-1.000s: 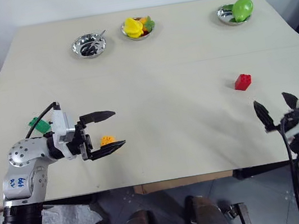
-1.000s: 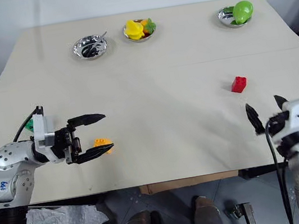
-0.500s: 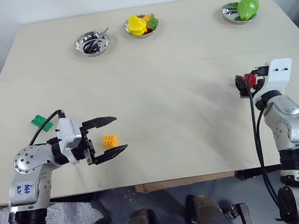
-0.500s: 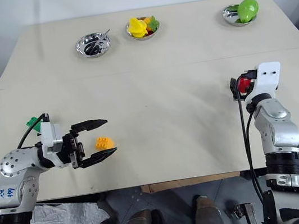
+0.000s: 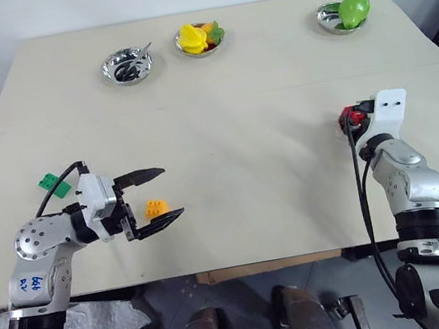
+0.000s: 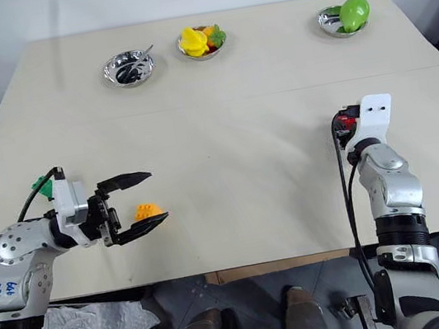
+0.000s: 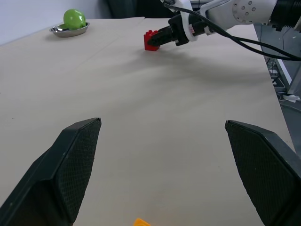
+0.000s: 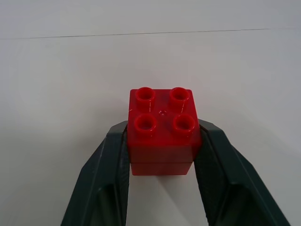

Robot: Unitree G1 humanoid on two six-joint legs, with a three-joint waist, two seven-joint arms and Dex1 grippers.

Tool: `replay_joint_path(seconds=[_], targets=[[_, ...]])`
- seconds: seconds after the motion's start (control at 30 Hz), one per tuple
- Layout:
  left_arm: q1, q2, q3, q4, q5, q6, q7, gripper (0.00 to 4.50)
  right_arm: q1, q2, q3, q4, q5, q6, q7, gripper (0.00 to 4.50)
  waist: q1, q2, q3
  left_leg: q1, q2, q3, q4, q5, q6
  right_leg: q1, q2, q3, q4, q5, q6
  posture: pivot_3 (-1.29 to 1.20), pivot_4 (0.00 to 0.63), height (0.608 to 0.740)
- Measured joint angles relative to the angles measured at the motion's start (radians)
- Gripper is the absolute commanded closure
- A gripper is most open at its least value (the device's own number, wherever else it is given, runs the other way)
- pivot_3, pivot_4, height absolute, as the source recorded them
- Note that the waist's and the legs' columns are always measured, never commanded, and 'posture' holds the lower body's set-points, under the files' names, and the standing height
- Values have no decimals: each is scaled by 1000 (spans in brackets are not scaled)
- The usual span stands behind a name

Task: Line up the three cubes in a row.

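Matte beige table, studded red cube

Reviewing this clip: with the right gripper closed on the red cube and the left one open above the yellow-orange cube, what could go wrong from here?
1. The right gripper pinches only the red cube's near half; it may pivot or slip when moved.
2. The left gripper is open above the yellow-orange cube, which sits nearer one finger; closing could nudge it aside.
3. The green cube lies behind the left arm, risking a knock.

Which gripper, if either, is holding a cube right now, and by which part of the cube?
The right gripper holds the red cube, one finger on each of two opposite side faces, studs up. The left gripper is open, holding nothing.
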Motion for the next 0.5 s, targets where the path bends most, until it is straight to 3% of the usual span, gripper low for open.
replay_joint_path(seconds=[0.23, 0.33, 0.5], targets=[[17, 8, 6, -1, 0, 0, -1, 0, -49, -283, 302, -50, 66, -132, 886, 3021, 0, 0, 1, 0, 0, 1, 1, 0, 0, 0, 1, 1, -2, 0, 0, 0, 150, 740], [27, 9, 10, -1, 0, -4, 0, 0, -132, -304, 404, 104, -1, -299, 1113, 3021, -1, -1, 0, 1, 0, 2, 1, -1, 0, 0, 1, 1, -1, 0, 0, 0, 150, 740], [76, 7, 31, -23, 0, -5, 17, 0, -274, -257, 468, 493, -92, -627, 1313, 3021, -3, -1, 1, 1, 0, 1, 1, -1, 0, 0, 1, 1, -2, 0, 0, 0, 150, 740]])
